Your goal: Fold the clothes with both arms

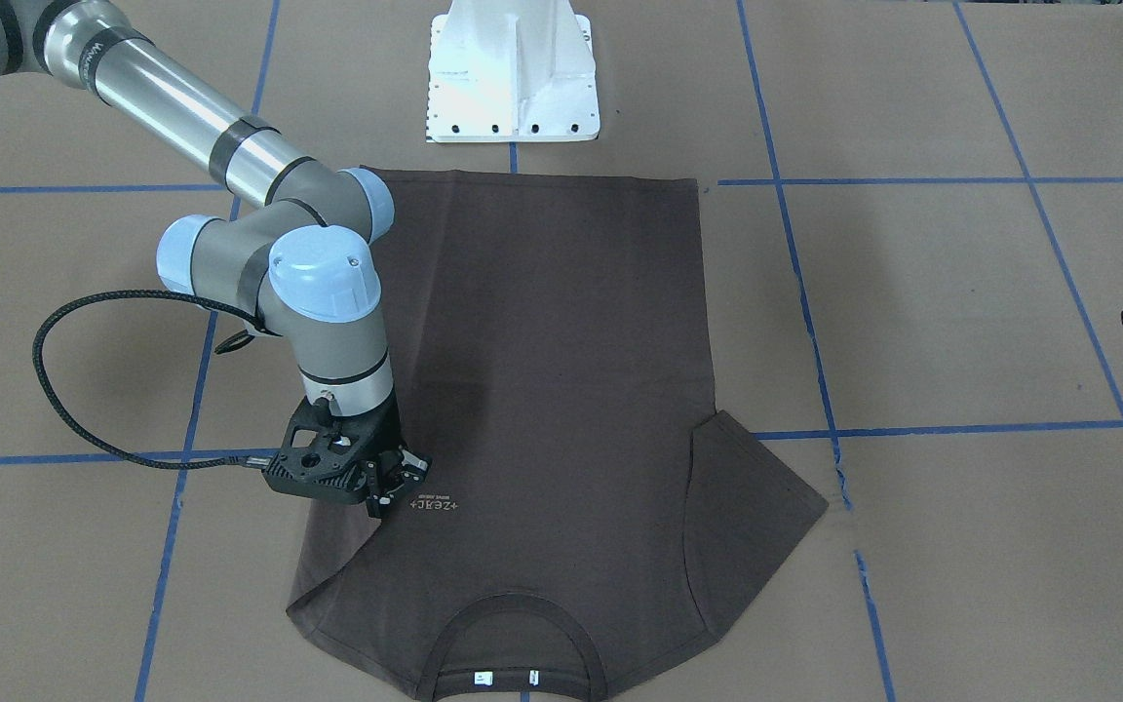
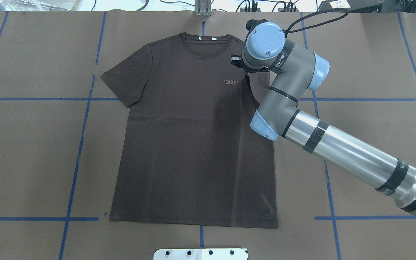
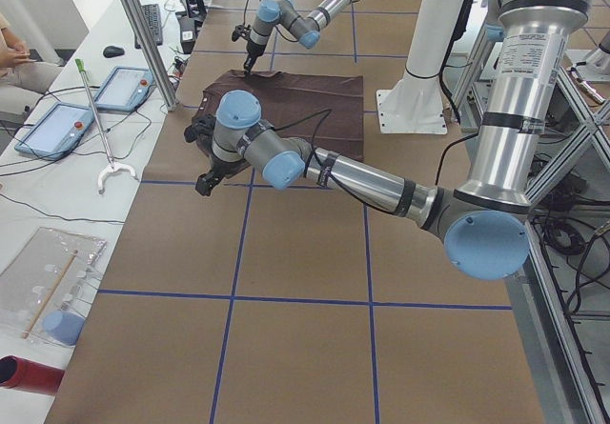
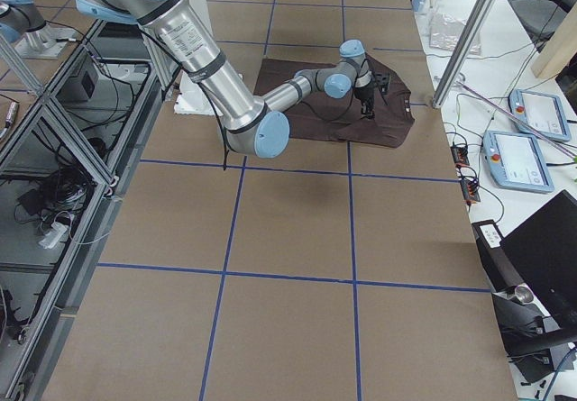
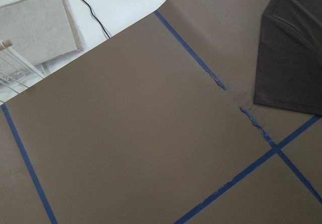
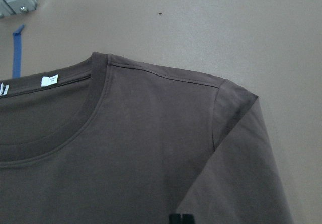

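A: So, what do we have on the counter [image 2: 31, 162]?

B: We see a dark brown T-shirt [image 2: 193, 144] lying front up in the middle of it, with the collar [image 2: 193, 54] away from the robot's base and the hem toward it. The left sleeve [image 2: 128, 79] is spread flat, and the right sleeve [image 6: 241, 173] is turned in over the chest.

A: And where do we find the arms?

B: We find the right arm [image 2: 338, 151] reaching over the shirt's right side. The left arm [image 3: 381, 184] is out over bare brown paper beside the shirt, not touching it.

A: How do we read the jaws?

B: The right jaws look closed to us on the edge of the turned-in sleeve, just beside the small pale logo [image 2: 231, 82]. The left jaws are spread wide and hold nothing.

A: Anything smaller?

B: We spot two white labels [image 2: 214, 38] inside the collar.
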